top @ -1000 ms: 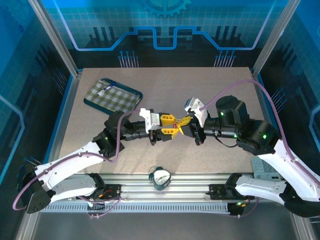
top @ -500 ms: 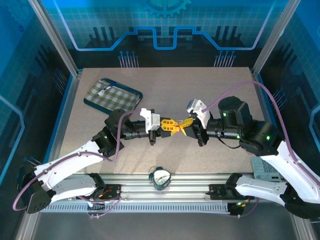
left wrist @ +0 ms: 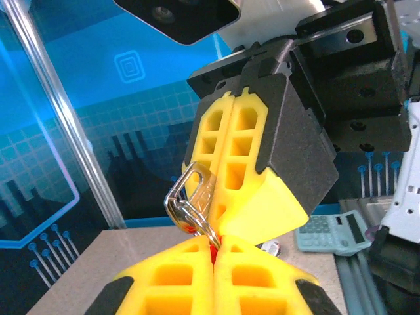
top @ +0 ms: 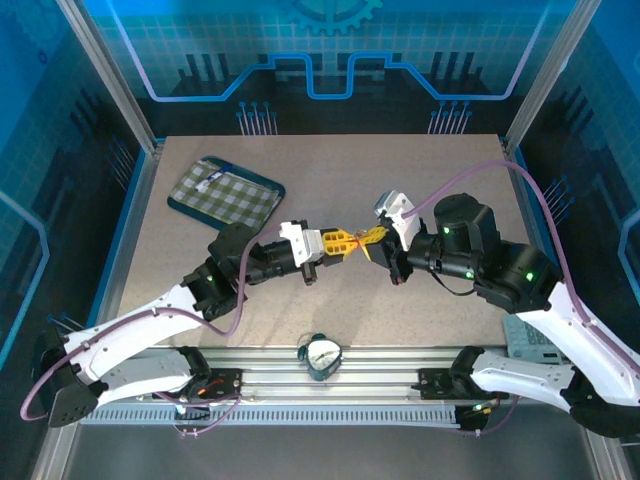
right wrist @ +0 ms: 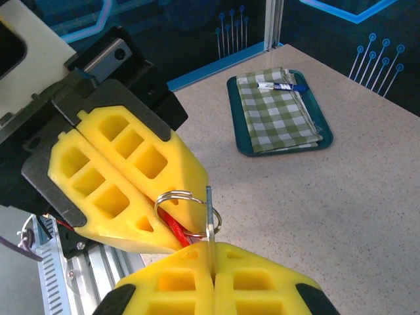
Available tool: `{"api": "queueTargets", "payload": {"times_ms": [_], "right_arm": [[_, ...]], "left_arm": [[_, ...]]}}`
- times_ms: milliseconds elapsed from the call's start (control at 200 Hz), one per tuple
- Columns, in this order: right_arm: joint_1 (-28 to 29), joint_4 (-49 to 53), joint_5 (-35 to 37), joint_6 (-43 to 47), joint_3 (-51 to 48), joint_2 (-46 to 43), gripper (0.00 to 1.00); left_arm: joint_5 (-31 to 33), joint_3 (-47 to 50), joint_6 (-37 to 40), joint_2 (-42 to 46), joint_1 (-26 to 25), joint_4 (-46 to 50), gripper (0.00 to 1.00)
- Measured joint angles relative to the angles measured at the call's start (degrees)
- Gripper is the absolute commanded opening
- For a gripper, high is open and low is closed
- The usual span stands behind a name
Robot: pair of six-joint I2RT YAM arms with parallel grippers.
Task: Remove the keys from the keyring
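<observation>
1. Top view: left claw (top: 346, 242) and right claw (top: 368, 240) meet tip to tip above the bench (top: 320, 170); what they hold is too small to tell.
2. Right wrist view: left claw clamps the red keyring (right wrist: 173, 228), and right claw clamps the key (right wrist: 209, 211), which is edge-on.

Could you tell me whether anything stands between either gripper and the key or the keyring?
Nothing visible does. The left gripper is shut directly on the small red tag of the keyring, the right gripper on the small silvery metal key, and the thin steel ring links them in open air above the speckled table.
</observation>
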State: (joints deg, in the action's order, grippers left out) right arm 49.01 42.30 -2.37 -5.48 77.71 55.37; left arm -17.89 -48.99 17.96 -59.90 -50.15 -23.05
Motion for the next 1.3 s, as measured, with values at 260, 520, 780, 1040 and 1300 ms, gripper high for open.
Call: {"api": "queueTargets", "payload": {"times_ms": [260, 520, 780, 1040, 1300], "right_arm": [[0.1, -5.9, 0.9, 0.6, -6.3, -3.6, 0.0], [0.1, -9.9, 1.6, 3.8, -11.9, -8.6, 0.0], [0.0, -11.3, 2.1, 3.9, -13.0, -8.6, 0.0], [-0.1, -18.8, 1.9, 6.9, -21.6, -15.4, 0.0], [0.0, -23.6, 1.8, 11.0, -25.4, -17.7, 0.0]], "left_arm": [[3.2, 0.3, 3.7, 0.4, -1.4, 1.7, 0.0], [7.0, 0.3, 9.0, 0.4, -4.3, 2.7, 0.0], [10.5, 0.3, 12.5, 0.4, -5.7, 3.7, 0.0], [11.2, 0.3, 13.7, 0.5, -6.9, 4.2, 0.0], [11.2, 0.3, 13.2, 0.9, -7.0, 4.4, 0.0]]}}
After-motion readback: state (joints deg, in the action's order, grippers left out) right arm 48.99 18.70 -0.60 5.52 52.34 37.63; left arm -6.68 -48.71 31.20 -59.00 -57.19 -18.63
